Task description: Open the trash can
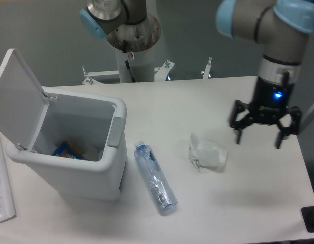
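The white trash can (90,180) stands at the left of the table with its lid (17,96) swung up and back, so the inside shows. A grey push-button tab (116,133) sits on its right rim. Some colourful rubbish (66,149) lies at the bottom. My gripper (258,138) hangs above the right part of the table, far from the can. Its fingers are spread open and hold nothing.
A clear plastic bottle (154,177) lies on the table just right of the can. A crumpled clear plastic bag (207,154) lies between the bottle and the gripper. A white sheet (1,190) lies at the left edge. The arm's base (132,35) stands behind the table.
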`<state>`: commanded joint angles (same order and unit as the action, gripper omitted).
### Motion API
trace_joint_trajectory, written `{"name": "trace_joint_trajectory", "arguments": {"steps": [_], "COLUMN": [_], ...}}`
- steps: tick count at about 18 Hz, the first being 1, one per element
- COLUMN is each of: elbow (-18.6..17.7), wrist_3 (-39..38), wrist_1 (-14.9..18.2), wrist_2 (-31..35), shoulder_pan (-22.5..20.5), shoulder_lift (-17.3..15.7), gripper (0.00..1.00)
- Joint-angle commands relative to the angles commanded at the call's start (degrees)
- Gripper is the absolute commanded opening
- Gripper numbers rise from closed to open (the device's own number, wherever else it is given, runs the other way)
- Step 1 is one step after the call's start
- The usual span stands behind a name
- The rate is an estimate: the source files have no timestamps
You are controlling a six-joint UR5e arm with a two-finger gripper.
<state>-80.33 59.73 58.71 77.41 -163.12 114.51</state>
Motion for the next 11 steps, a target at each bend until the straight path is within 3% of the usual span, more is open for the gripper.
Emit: {"name": "trace_joint_trajectory", "arguments": {"steps": [5, 8, 11], "elbow": [1.93, 2.29, 2.37], "wrist_3": [15.74, 18.92, 20.51], "wrist_1": [2.9, 4.31, 3.87], "wrist_2": [2.74, 9.59, 11.71], "shoulder_pan": [-2.38, -2.11, -1.68], "shoulder_lift": [3.17, 3.87, 5.63], "gripper": [1.0, 1.0, 1.0]}}
